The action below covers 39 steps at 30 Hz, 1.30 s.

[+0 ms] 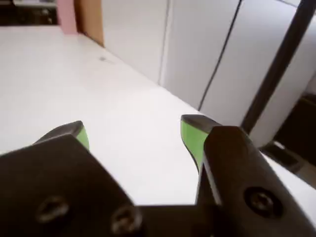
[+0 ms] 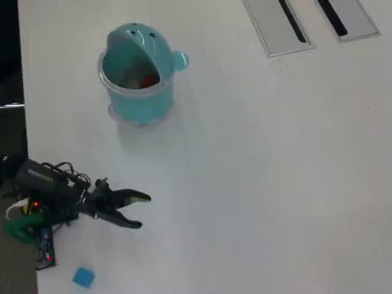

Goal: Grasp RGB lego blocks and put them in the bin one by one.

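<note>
The teal bin point(image 2: 139, 104) stands at the upper left of the overhead view with its domed lid flipped open. A red lego block point(image 2: 147, 81) lies inside it. A blue lego block point(image 2: 83, 277) rests on the table at the bottom left, below the arm. My gripper point(image 2: 141, 211) is open at the left of the table, well below the bin and above-right of the blue block, with nothing between its fingers. In the wrist view the gripper point(image 1: 133, 131) shows two green-padded fingertips point(image 1: 191, 136) spread wide over bare table. No yellowish-green block is in view.
The arm's base with wires and a green clamp point(image 2: 24, 229) sits at the table's left edge. Two grey panels point(image 2: 278, 24) lie at the top right. A white wall point(image 1: 197, 44) and a dark post point(image 1: 276, 64) stand beyond the table in the wrist view.
</note>
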Each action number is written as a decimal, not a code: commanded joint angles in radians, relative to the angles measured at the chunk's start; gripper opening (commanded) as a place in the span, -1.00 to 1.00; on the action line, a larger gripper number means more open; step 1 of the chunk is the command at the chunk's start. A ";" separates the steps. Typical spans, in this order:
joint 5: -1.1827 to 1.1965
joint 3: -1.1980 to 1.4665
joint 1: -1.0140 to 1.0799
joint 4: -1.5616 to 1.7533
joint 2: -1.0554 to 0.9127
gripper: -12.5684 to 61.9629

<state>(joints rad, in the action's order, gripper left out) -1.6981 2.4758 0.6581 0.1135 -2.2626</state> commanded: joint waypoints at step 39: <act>0.003 -0.489 0.801 -0.781 0.443 0.20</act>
<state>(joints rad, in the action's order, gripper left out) -1.7457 2.0647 1.4481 -0.6550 -1.8162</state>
